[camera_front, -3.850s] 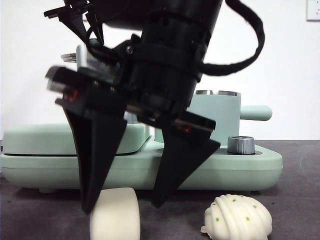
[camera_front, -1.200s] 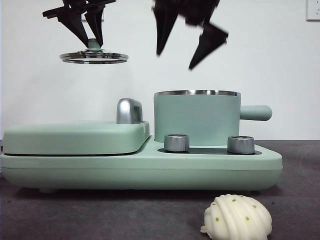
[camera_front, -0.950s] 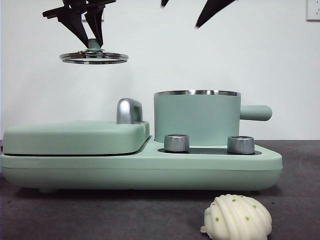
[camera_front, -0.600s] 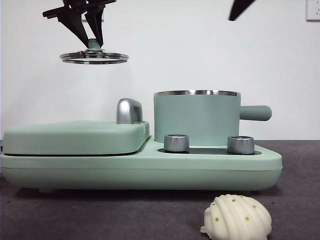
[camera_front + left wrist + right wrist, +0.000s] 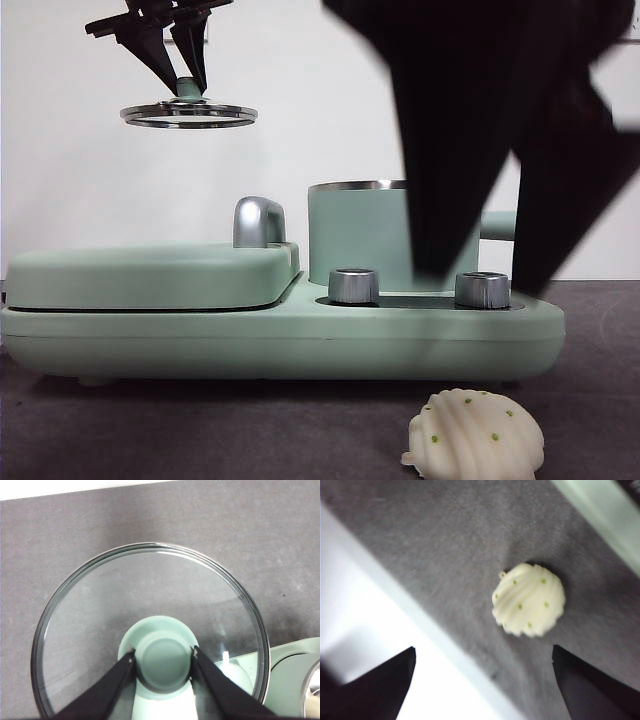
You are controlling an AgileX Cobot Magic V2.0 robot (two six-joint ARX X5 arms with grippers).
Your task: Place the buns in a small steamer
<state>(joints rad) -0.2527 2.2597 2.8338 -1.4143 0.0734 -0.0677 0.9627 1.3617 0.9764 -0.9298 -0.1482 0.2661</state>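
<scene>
A ridged cream-white bun [image 5: 475,433] with green specks lies on the dark table in front of the appliance, also seen in the right wrist view [image 5: 529,599]. My right gripper [image 5: 480,280] hangs open, big and dark, above that bun and in front of the mint-green small steamer [image 5: 355,235], hiding its right half. In the right wrist view the right gripper [image 5: 483,649] has its jaws wide apart with nothing between them. High at the left, my left gripper [image 5: 180,75] is shut on the green knob [image 5: 164,655] of the glass lid [image 5: 188,115].
The steamer stands on a mint-green base [image 5: 300,340] with two steel knobs [image 5: 353,285]. A flat griddle lid [image 5: 150,275] with a chrome handle [image 5: 258,220] fills its left half. The table edge [image 5: 420,615] runs close by the bun.
The right gripper, nearly out of view at the top half a second ago, has come down large in front of the steamer's right side. The smooth bun has left the table front. The lid stays still.
</scene>
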